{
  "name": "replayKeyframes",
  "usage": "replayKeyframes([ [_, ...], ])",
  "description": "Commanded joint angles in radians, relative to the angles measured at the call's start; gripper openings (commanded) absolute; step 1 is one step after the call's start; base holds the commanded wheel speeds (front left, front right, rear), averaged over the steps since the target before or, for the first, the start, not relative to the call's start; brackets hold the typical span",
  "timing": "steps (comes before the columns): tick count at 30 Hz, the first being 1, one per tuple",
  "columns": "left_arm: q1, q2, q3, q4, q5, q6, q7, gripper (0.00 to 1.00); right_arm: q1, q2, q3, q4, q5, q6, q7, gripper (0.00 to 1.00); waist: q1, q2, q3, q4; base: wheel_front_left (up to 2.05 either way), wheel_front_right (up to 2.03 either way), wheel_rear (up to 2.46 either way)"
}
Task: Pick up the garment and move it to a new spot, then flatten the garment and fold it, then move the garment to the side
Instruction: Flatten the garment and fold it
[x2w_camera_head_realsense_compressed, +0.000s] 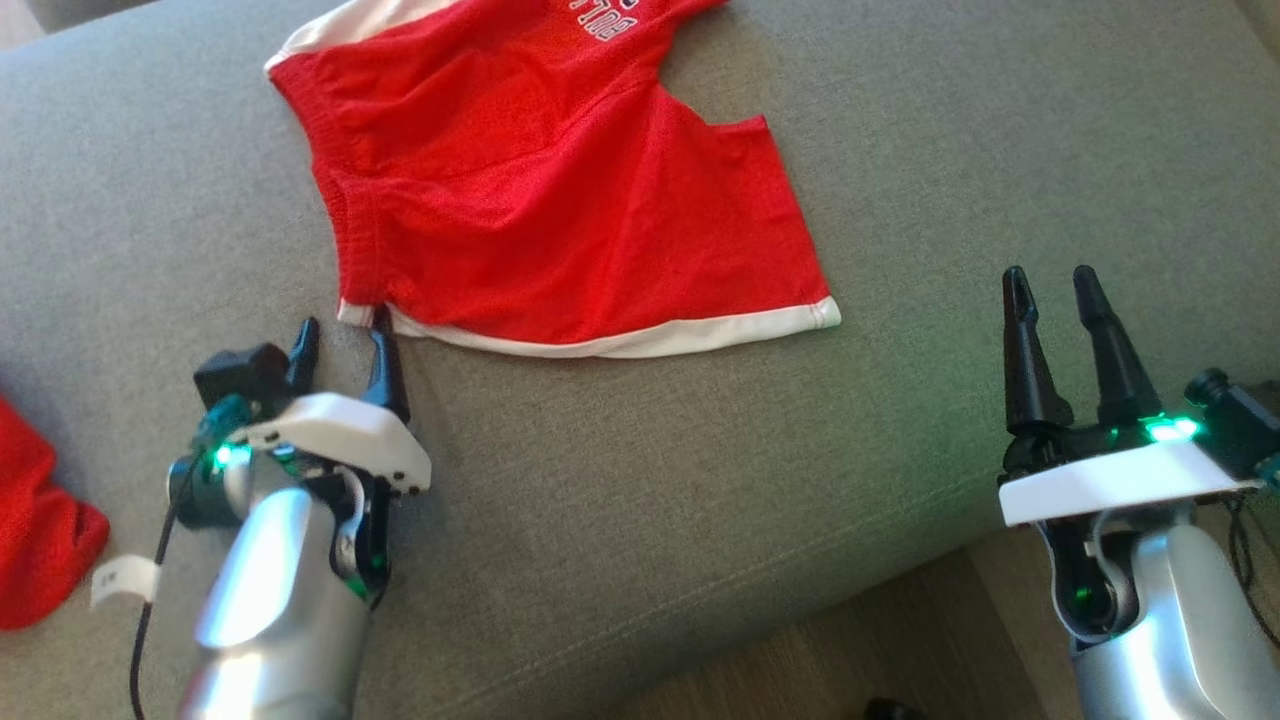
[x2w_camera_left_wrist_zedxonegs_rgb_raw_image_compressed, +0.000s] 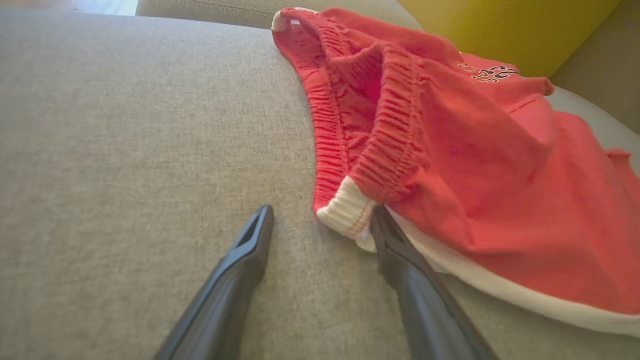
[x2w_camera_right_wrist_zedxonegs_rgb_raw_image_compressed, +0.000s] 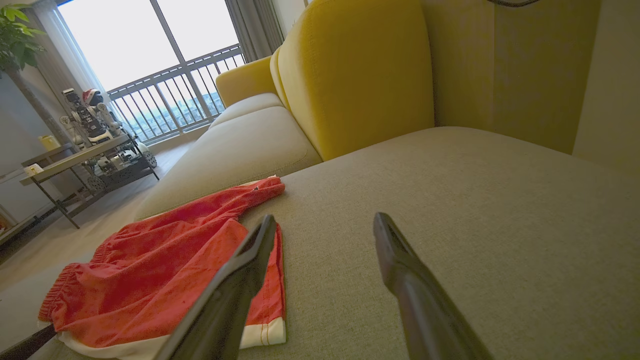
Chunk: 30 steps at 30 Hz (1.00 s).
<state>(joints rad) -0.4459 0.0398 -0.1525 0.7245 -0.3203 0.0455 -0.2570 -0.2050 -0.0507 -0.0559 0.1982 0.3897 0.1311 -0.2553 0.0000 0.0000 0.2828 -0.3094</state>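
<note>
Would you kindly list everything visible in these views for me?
shorts: one, red with white trim, spread on the seat
cloth: one, red, on the seat at the head view's left edge
seat: one, grey, under the shorts
back cushions: two, yellow, behind the seats
table: one, dark-framed, near the window, small figures on it
plant: one, green, right wrist view's top left
left gripper: one, dark fingers, open, one finger at the shorts' corner
right gripper: one, dark fingers, open, over bare seat, apart from the shorts
</note>
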Motion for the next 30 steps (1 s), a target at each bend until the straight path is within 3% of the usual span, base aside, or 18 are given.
replayKeyframes([
  [1,-0.025,0.012,0.033,-0.007,0.005,0.012,-0.005,1.00,-0.030,0.000,0.023,-0.030,0.007,0.000,-0.006,1.00,0.0000,0.0000,0.005,0.000,0.00,0.00,0.00],
  [8,-0.084,0.011,0.034,0.087,0.003,0.008,-0.005,1.00,-0.039,0.000,0.029,-0.024,0.007,0.000,-0.006,1.00,0.0000,0.0000,0.024,-0.002,0.00,0.00,0.00],
  [9,-0.087,0.011,0.034,0.089,0.002,0.005,-0.005,0.83,-0.038,0.000,0.033,-0.020,0.009,0.000,-0.006,1.00,0.0000,0.0000,0.024,0.000,0.00,0.00,0.00],
  [11,-0.087,0.011,0.034,0.086,0.002,-0.002,-0.005,0.14,-0.036,0.000,0.051,-0.010,0.015,0.000,-0.006,1.00,0.0000,0.0000,0.022,0.004,0.00,0.00,0.00],
  [12,-0.085,0.011,0.033,0.080,0.002,-0.007,-0.005,0.00,-0.033,0.000,0.061,-0.003,0.017,0.000,-0.006,1.00,0.0000,0.0000,0.020,0.008,0.00,0.00,0.00],
  [18,-0.051,0.011,0.005,0.005,-0.002,-0.038,-0.005,0.00,-0.032,0.000,0.115,0.089,0.059,0.000,-0.006,1.00,0.0000,0.0000,0.005,0.038,0.00,0.00,0.00],
  [24,-0.014,0.011,-0.039,-0.068,0.025,-0.038,-0.005,0.00,-0.068,0.000,0.181,0.211,0.171,0.000,-0.006,1.00,0.0000,0.0000,-0.006,0.074,0.00,0.00,0.00],
  [30,0.013,0.011,-0.076,-0.149,0.033,-0.037,-0.005,0.00,-0.124,0.000,0.200,0.319,0.202,0.000,-0.006,1.00,0.0000,0.0000,-0.007,0.109,0.00,0.00,0.00],
])
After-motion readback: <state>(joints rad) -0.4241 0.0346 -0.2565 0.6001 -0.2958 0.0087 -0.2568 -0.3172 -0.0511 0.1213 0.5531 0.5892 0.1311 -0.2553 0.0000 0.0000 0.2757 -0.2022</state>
